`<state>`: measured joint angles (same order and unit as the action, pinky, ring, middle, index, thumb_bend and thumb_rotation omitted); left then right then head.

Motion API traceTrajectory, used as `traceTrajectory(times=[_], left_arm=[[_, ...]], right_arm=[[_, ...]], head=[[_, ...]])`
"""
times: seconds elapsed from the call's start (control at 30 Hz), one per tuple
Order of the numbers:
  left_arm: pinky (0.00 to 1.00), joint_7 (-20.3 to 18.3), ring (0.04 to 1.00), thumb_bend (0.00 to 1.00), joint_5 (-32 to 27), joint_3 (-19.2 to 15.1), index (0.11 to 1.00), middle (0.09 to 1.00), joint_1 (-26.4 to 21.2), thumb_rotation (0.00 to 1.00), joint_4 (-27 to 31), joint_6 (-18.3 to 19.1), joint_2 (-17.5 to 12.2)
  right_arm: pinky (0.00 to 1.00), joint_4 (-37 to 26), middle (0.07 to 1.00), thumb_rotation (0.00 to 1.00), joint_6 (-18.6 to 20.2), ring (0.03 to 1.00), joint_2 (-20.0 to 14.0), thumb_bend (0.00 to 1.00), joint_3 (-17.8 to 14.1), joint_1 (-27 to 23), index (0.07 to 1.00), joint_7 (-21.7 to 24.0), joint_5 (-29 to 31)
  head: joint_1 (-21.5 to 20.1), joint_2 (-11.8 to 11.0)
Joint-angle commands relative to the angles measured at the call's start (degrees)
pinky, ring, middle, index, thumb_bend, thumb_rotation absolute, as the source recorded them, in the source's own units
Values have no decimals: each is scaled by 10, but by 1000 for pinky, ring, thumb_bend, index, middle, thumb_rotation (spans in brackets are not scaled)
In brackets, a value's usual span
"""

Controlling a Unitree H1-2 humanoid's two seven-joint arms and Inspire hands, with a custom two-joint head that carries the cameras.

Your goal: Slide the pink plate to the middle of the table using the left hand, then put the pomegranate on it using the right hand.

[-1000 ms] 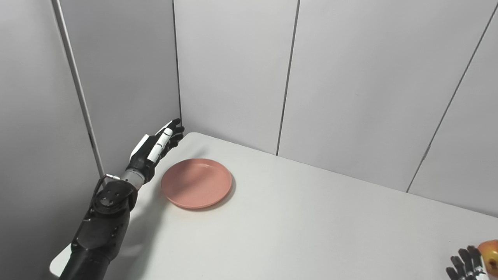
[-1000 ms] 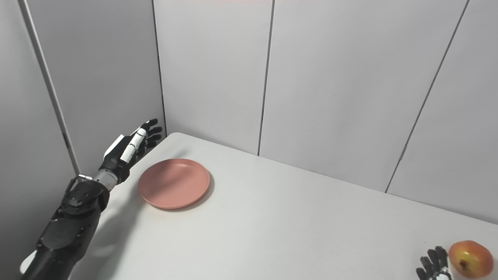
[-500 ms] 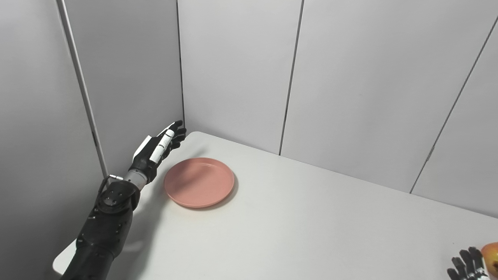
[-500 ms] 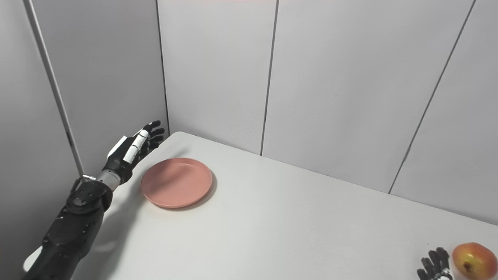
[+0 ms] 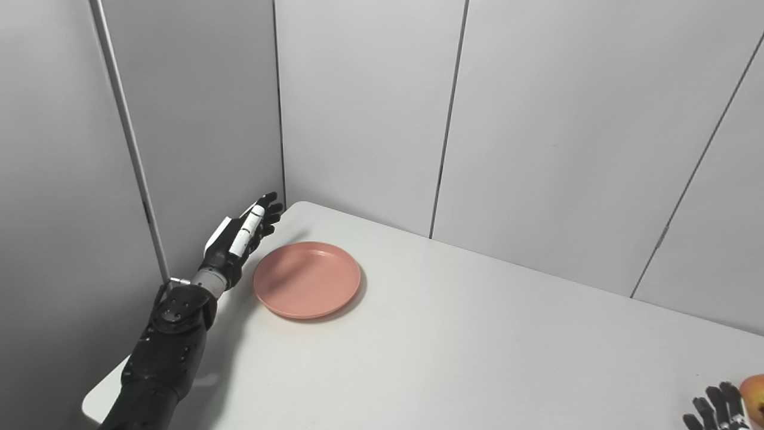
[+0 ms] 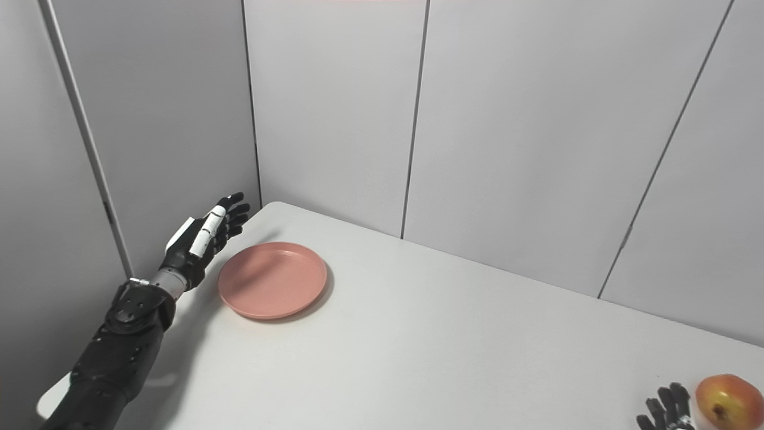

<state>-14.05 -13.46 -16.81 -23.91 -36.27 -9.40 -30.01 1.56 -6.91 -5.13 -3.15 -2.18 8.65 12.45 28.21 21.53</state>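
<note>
Plate (image 5: 307, 279) lies flat on the table (image 5: 453, 346), just to the right of the left hand (image 5: 239, 239) and a little nearer the robot than its fingertips. In the left eye view the left hand is raised beside the plate's far-left rim, fingers straight and spread, holding nothing; whether it touches the rim I cannot tell, though it looks slightly apart. At the bottom right corner only the fingertips of the right hand (image 5: 713, 407) show, spread and empty, with an edge of the pomegranate (image 5: 753, 399) just to their right.

Right eye view: same layout, fruit clearer. The pomegranate (image 6: 728, 401) sits on the table just right of the right hand (image 6: 665, 409), apparently not touching it. Plate (image 6: 272, 279) is well apart from both, near the table's far-left corner.

Step in hand, as judged: set the left hand against the plate's outer rim. To do it well, lower the palm edge to table level behind the rim, push through the plate's centre line toward mid-table, and keep the contact low so the plate neither tips nor spins away.
</note>
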Motion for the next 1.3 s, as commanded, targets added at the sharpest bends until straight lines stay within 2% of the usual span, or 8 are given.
traceTrajectory(times=[0.0, 0.37, 0.7, 0.93, 1.27], left_arm=[[956, 2, 946, 550, -3, -1, 921, 932, -33, 1000, 2, -26, -10], [973, -5, 951, 528, -23, -8, 934, 940, -34, 1000, -23, -35, 8], [983, -16, 970, 528, -14, 7, 952, 958, -33, 1000, -46, -45, 8], [937, -12, 951, 546, -5, 14, 942, 946, -38, 1000, -67, -61, 7], [982, -11, 964, 535, -14, 10, 949, 952, -39, 1000, -35, -51, 3]], right_arm=[[969, 15, 1000, 954, -16, 990, 3, 684, 1, 30, 1000, 6, 2], [977, 7, 1000, 937, -7, 992, 1, 728, -1, 34, 1000, 5, 4], [992, 3, 1000, 928, -5, 1000, 3, 748, 0, 37, 1000, 4, 5], [996, -1, 1000, 924, -1, 999, 2, 747, 0, 39, 1000, 4, 7], [997, 2, 1000, 919, -3, 1000, 2, 762, -1, 38, 1000, 3, 6]], head=[[-2, 2], [-2, 5], [-6, 9], [-5, 10], [-1, 9]])
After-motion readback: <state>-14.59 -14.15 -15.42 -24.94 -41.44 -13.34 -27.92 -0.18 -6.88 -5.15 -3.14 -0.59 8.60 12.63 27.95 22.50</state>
